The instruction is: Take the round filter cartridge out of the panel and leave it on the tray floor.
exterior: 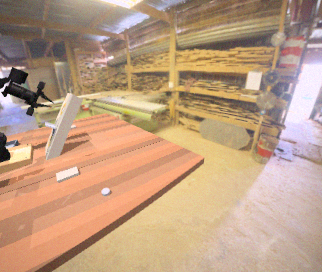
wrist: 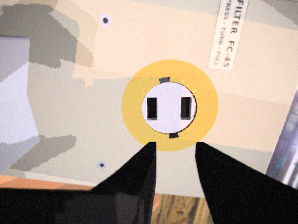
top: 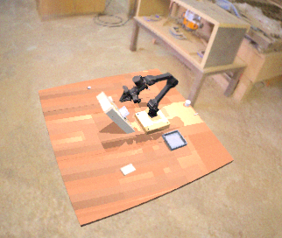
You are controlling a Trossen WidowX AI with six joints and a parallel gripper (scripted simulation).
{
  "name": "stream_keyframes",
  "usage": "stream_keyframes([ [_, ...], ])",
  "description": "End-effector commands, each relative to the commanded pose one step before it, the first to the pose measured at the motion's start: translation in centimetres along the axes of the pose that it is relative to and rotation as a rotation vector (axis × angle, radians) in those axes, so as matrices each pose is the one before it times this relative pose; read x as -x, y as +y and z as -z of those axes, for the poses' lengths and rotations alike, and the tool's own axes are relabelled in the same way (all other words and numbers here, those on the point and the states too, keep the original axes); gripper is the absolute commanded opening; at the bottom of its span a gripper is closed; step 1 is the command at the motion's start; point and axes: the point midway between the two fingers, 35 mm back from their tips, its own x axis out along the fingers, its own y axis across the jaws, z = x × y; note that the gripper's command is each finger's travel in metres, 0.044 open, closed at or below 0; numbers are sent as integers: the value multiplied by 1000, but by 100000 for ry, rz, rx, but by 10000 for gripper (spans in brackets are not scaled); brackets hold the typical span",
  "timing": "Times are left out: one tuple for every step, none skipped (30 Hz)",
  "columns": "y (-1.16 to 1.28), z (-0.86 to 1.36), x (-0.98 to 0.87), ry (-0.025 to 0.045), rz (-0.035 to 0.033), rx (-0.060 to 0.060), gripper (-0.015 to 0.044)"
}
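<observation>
The round white filter cartridge [wrist: 169,107] sits in the tilted service panel [top: 118,120] [exterior: 62,127] [wrist: 250,117], inside a yellow ring [wrist: 132,107]. Its two dark slots stand upright side by side in the wrist view, and small dark notches show above and below it. My gripper [top: 122,101] [exterior: 51,104] [wrist: 175,149] is partly open with nothing between its fingers. It is in front of the panel's upper part, and in the wrist view its fingertips appear just below the cartridge, over the ring's lower edge. The tray [top: 174,140] lies beside the robot base, with nothing visible in it.
A pale block [top: 123,111] [wrist: 14,95] stands out from the panel's face. The panel carries a printed label [wrist: 229,35] and screws. A flat white block [top: 128,169] [exterior: 67,174] and small white round pieces [top: 187,102] [top: 88,87] [exterior: 106,192] lie on the table.
</observation>
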Motion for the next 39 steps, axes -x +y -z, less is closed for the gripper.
stream_keyframes([
  [-36, -399, 530, -2332, -47, 1435, 109],
  [0, 0, 0, 0, 0, 0, 109],
  [0, 0, 0, 0, 0, 0, 109],
  [0, 0, 0, 0, 0, 0, 109],
  [0, 0, 0, 0, 0, 0, 109],
  [0, 0, 0, 0, 0, 0, 109],
  [-3, 0, -26, 0, 2, 0, 109],
  [-9, -1, -79, 1, 5, 0, 109],
  [-12, -1, -103, 1, 7, 0, 109],
  [-16, -2, -152, 2, 10, 0, 109],
  [-16, -2, -160, 2, 11, 0, 109],
  [-15, -2, -162, 2, 11, 0, 109],
  [-14, -2, -162, 2, 11, 0, 109],
  [-13, -1, -162, 2, 11, 0, 109],
  [-12, -1, -162, 2, 11, 0, 109],
  [-11, -1, -162, 2, 11, 0, 109],
  [-10, -1, -161, 2, 11, 0, 109],
  [-9, -1, -162, 2, 11, 0, 109],
  [-8, -1, -161, 2, 11, 0, 109],
  [-7, -1, -161, 2, 11, 0, 109],
  [-6, 0, -161, 2, 11, 0, 109],
  [-5, 0, -161, 2, 11, 0, 109],
  [-4, 0, -161, 2, 11, 0, 109],
  [-3, 0, -161, 2, 11, 0, 109],
  [-2, 0, -160, 2, 11, 0, 109],
  [-1, 0, -160, 2, 11, 0, 109],
  [0, 0, -160, 2, 10, 0, 109],
  [1, 1, -160, 2, 10, 0, 109],
  [2, 1, -159, 2, 10, 0, 109],
  [3, 1, -160, 2, 10, 1, 109],
  [4, 1, -159, 2, 10, 1, 109],
  [5, 1, -159, 2, 10, 1, 109],
  [6, 1, -159, 2, 10, 1, 109],
  [7, 1, -159, 2, 10, 1, 109],
  [8, 2, -158, 2, 10, 1, 109],
  [9, 2, -159, 2, 10, 1, 109],
  [10, 2, -158, 2, 10, 1, 109],
  [11, 2, -158, 2, 10, 1, 109],
  [12, 2, -158, 2, 10, 1, 109],
])
